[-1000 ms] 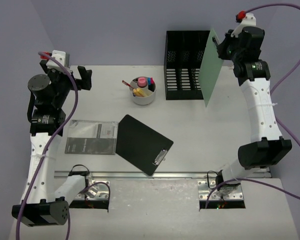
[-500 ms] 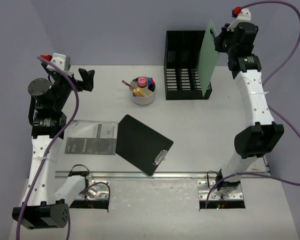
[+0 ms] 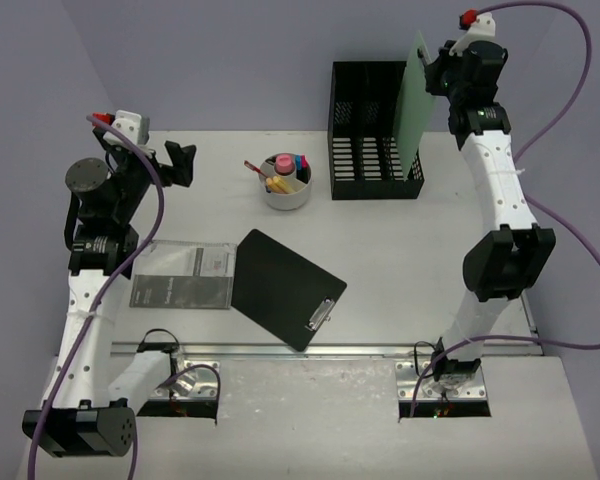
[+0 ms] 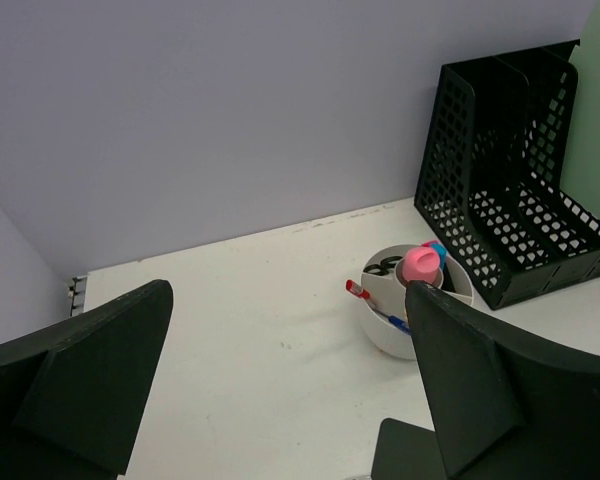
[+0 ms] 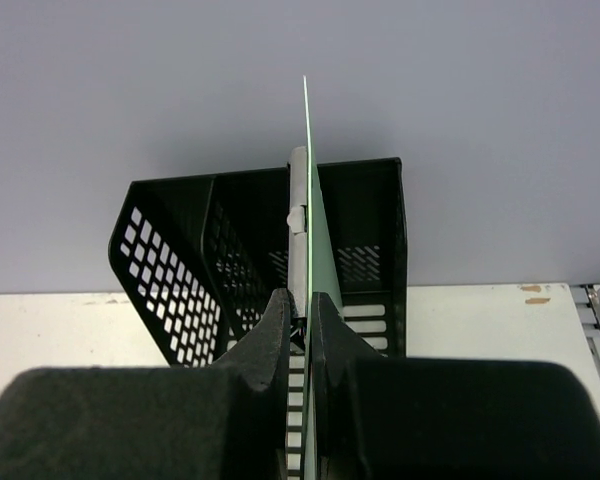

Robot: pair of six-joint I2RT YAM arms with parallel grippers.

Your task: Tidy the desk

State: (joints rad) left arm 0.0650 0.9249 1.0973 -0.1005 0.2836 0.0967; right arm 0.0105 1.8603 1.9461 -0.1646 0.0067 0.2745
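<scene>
The right gripper point(image 5: 300, 310), clenched on an upright green sheet point(image 3: 414, 100), holds it at the right-hand slot of the black file rack point(image 3: 365, 135) on the far side of the desk point(image 3: 410, 260), so this filing step seems to need a straight lowering, while the left gripper point(image 4: 290, 370) hangs released.

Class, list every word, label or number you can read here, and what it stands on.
None is readable.
The grey booklet on the desk carries print, but it is too small and blurred to read.
The clipboard, file rack, green folder and cup show no lettering.
</scene>
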